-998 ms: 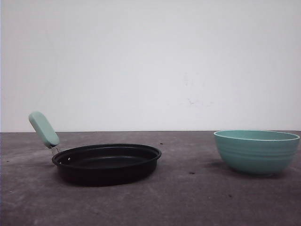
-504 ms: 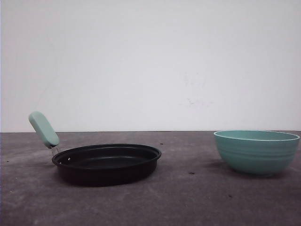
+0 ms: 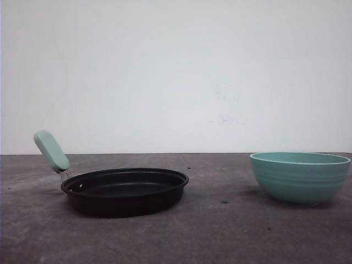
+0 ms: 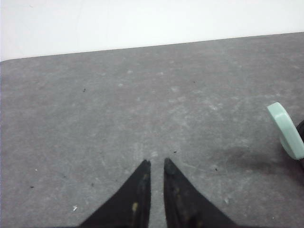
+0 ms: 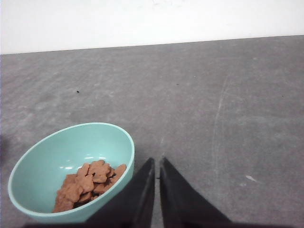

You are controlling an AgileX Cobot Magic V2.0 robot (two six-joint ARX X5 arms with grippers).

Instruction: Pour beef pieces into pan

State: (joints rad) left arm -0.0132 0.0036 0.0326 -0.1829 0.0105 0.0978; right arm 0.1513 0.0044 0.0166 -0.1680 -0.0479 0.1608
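The black pan [image 3: 125,190] sits on the left of the table, its mint-green handle [image 3: 51,150] angled up to the left. The beef pieces [image 5: 88,183] lie heaped inside the teal bowl [image 5: 57,152], which stands on the right [image 3: 300,177]. My right gripper [image 5: 157,160] hovers just beside the bowl's rim, shut, with nothing between its fingers. Over bare table, my left gripper [image 4: 155,161] is shut and holds nothing, with only a narrow slit between the tips. The pan's handle [image 4: 286,129] lies off to one side of it, well apart.
The table [image 3: 220,231] is dark grey with small specks, and a plain white wall rises behind it. A wide stretch of table separates pan and bowl.
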